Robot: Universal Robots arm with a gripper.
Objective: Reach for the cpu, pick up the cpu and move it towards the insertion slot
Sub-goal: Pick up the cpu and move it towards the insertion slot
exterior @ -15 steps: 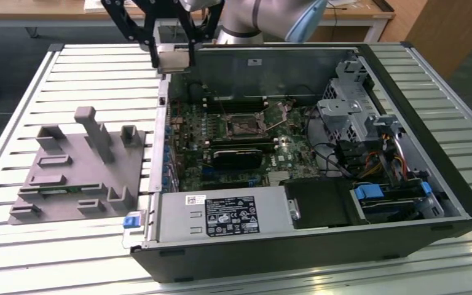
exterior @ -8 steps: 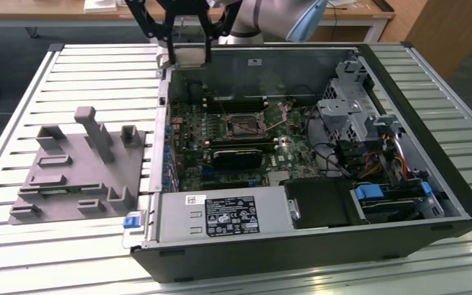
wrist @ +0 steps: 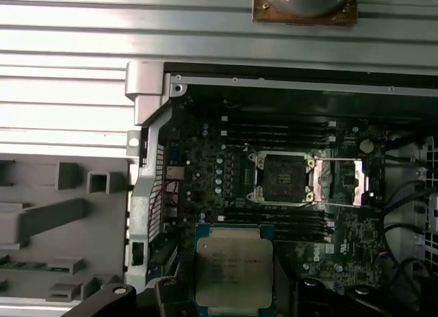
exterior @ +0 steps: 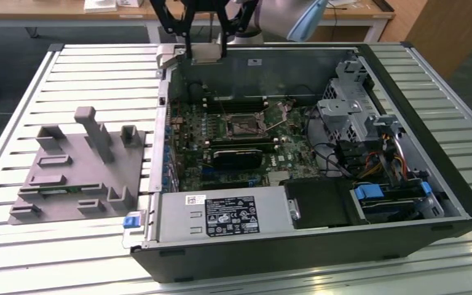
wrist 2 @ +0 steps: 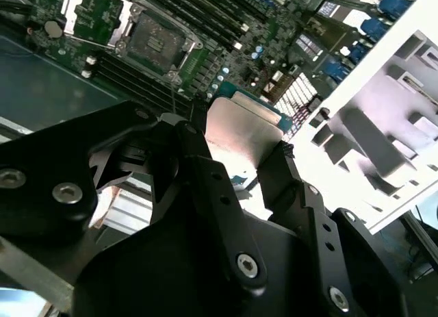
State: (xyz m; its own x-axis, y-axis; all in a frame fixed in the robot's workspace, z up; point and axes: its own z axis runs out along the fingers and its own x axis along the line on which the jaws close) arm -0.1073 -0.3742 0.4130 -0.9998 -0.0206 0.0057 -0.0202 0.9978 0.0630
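Observation:
My gripper point(exterior: 206, 44) hangs above the back wall of the open computer case point(exterior: 416, 80), shut on the cpu point(exterior: 206, 54). In both wrist views the cpu point(wrist: 233, 272) point(wrist 2: 243, 129) is a flat silver square with a tan and teal rim, clamped by its edges between the black fingers point(wrist 2: 195, 159). The insertion slot point(exterior: 243, 126) is a square black socket in a silvery frame on the green board, with its cover swung open. It lies below and ahead of the held cpu, apart from it, in the first wrist view point(wrist: 282, 178) and the second wrist view point(wrist 2: 156, 40).
A grey fixture plate with upright blocks point(exterior: 80, 166) lies on the slatted table at the exterior view's left. Inside the case are a black card point(exterior: 236, 155), memory slots point(wrist: 274, 133), a power supply point(exterior: 219, 215), a drive cage point(exterior: 346, 114) and loose cables point(exterior: 375, 160).

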